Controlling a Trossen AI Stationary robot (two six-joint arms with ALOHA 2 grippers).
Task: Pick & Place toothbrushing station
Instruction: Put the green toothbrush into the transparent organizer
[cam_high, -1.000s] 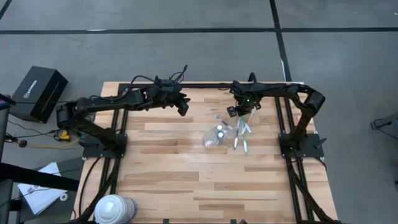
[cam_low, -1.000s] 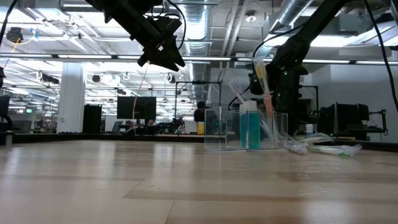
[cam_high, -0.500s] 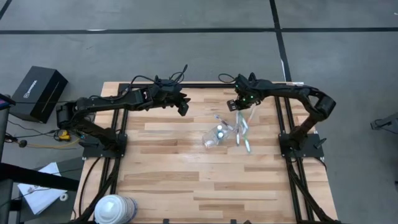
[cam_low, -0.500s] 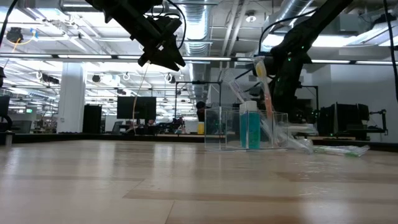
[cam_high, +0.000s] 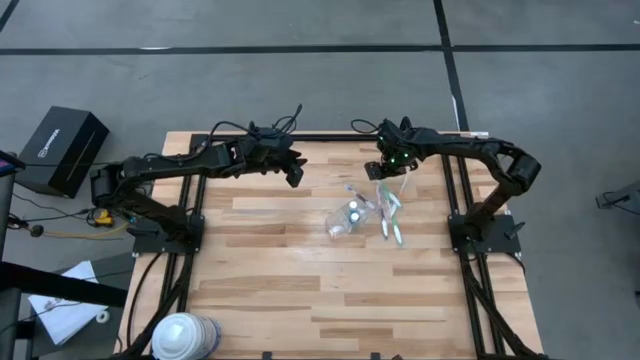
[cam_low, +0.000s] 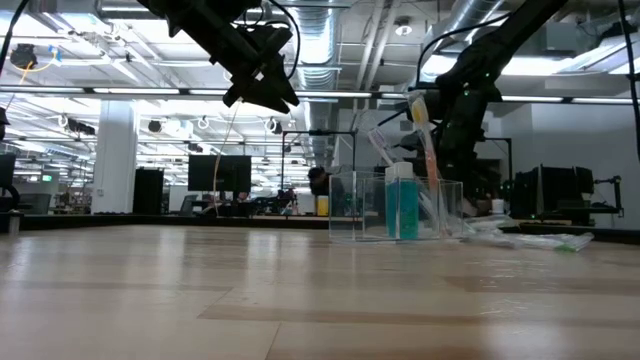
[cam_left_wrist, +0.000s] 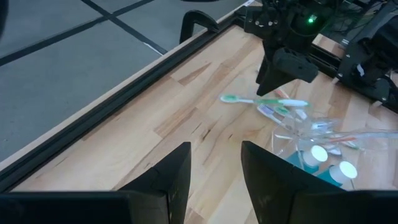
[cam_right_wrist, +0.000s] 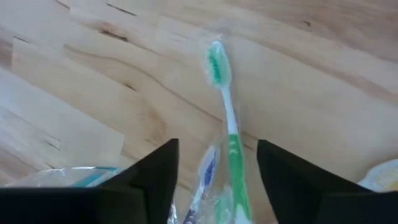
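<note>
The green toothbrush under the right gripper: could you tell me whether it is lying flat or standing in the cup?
Lying flat: the green toothbrush rests on the wooden table, outside the cup.

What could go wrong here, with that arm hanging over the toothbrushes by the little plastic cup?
The right gripper hangs open over a green toothbrush lying flat on the wooden table among other wrapped brushes; closing there, it might pinch two or slip off the wrapper. The clear cup, already holding two blue tubes and a pink toothbrush, stands close by, so a swing could tip it. The left gripper waits aside.
</note>
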